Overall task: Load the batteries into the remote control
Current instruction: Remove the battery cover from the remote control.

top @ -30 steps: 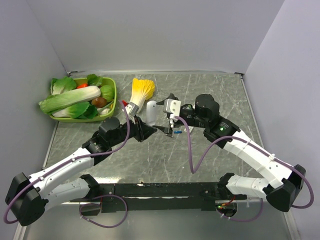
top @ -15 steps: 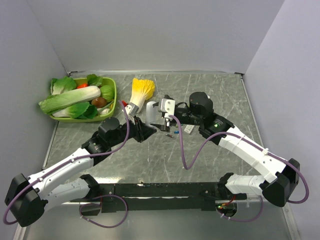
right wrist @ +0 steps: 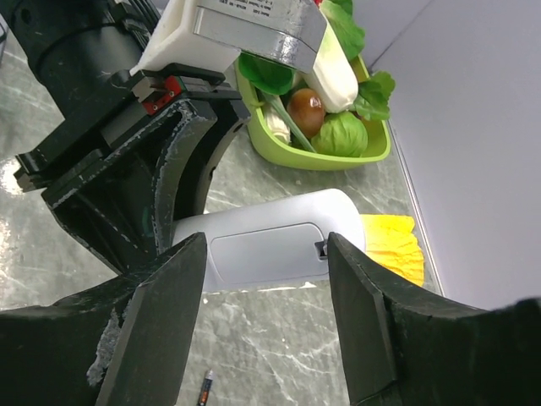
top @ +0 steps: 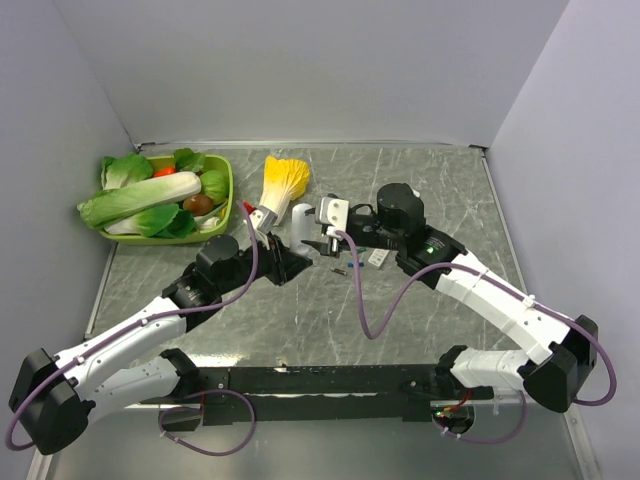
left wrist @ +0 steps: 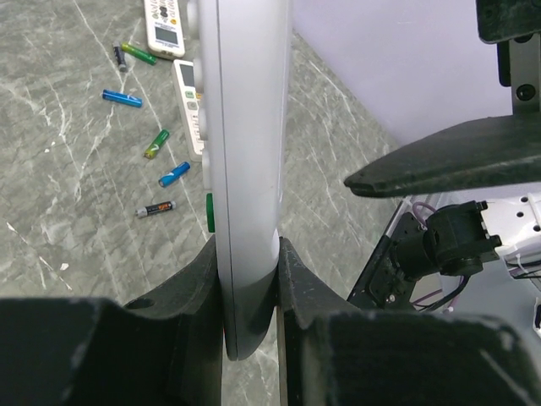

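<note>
My left gripper (left wrist: 249, 288) is shut on the lower end of a white remote control (left wrist: 245, 169) and holds it on edge above the table. In the right wrist view the remote's back (right wrist: 270, 249) faces me with its battery cover closed. My right gripper (right wrist: 266, 338) is open and empty, its fingers (right wrist: 161, 313) spread to either side of that cover, close in front of it. Several batteries lie loose on the table: a blue one (left wrist: 122, 99), a green one (left wrist: 156, 144) and a dark reddish one (left wrist: 155, 208). In the top view both grippers meet near the remote (top: 300, 222).
Two more white remotes (left wrist: 163, 25) (left wrist: 188, 101) lie flat beside the batteries. A green basket (top: 228, 175) of vegetables stands at the back left. A yellow-leaved vegetable (top: 282, 180) lies just behind the held remote. Grey walls enclose the table.
My right gripper has moved left and closer to the remote held by my left gripper. The left arm has barely moved.
</note>
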Action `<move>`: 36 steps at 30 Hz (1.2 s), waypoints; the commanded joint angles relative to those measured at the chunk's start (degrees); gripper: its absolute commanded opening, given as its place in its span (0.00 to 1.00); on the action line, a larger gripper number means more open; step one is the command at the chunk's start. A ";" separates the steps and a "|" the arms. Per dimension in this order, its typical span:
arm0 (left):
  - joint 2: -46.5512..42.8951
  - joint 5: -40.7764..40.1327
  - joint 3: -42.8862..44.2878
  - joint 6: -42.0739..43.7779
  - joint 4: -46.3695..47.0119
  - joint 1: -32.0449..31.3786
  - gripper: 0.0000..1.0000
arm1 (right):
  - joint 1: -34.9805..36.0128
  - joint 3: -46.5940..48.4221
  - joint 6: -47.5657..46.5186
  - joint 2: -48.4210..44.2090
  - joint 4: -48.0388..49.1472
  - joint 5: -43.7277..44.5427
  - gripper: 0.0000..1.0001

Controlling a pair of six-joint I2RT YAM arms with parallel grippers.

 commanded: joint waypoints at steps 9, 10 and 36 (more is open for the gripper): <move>-2.89 1.06 0.99 1.24 2.93 0.07 0.01 | 0.09 0.65 -2.16 2.61 -2.74 2.28 0.59; -2.54 0.53 1.08 1.33 1.71 0.16 0.01 | 0.09 0.74 -1.29 2.87 -2.92 1.58 0.58; 5.72 -2.64 0.99 2.73 -9.82 3.24 0.01 | 0.26 -6.64 6.71 9.55 3.14 -7.21 0.29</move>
